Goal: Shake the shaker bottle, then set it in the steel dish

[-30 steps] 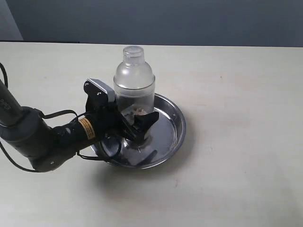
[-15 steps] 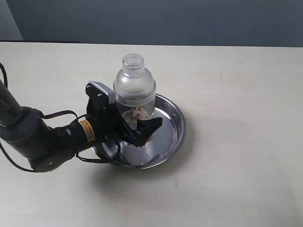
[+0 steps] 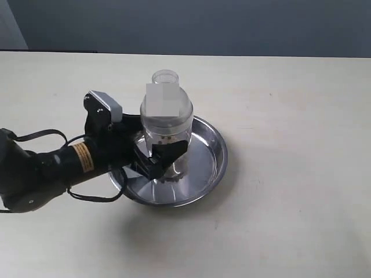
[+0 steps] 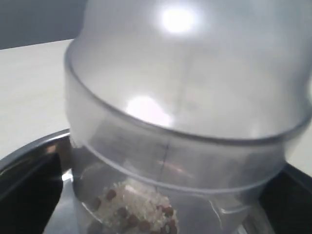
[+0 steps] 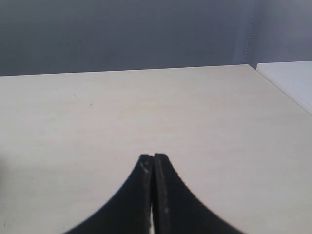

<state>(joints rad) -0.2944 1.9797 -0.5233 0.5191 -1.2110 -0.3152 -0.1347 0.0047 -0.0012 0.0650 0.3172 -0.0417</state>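
Note:
The shaker bottle (image 3: 166, 113) stands upright in the steel dish (image 3: 215, 155), with brown and white grains at its bottom. My left gripper (image 3: 164, 146) reaches in from the left and is open, its dark fingers (image 3: 171, 153) on either side of the bottle's lower body. In the left wrist view the frosted shaker bottle (image 4: 185, 112) fills the picture, and a black finger (image 4: 29, 195) stands a little apart from its wall, with the steel dish (image 4: 29, 152) rim behind it. My right gripper (image 5: 153, 158) is shut with nothing in it, over bare table far from the bottle.
The pale table (image 3: 290, 116) stretches to the right of the dish. A dark wall runs along the back edge. The left arm's cables (image 3: 35, 136) loop over the table at the left.
The bottle has come down into the dish. The left arm has drawn back to the left while the bottle stayed in place, and its fingers have let go. The right gripper was already shut and has not moved.

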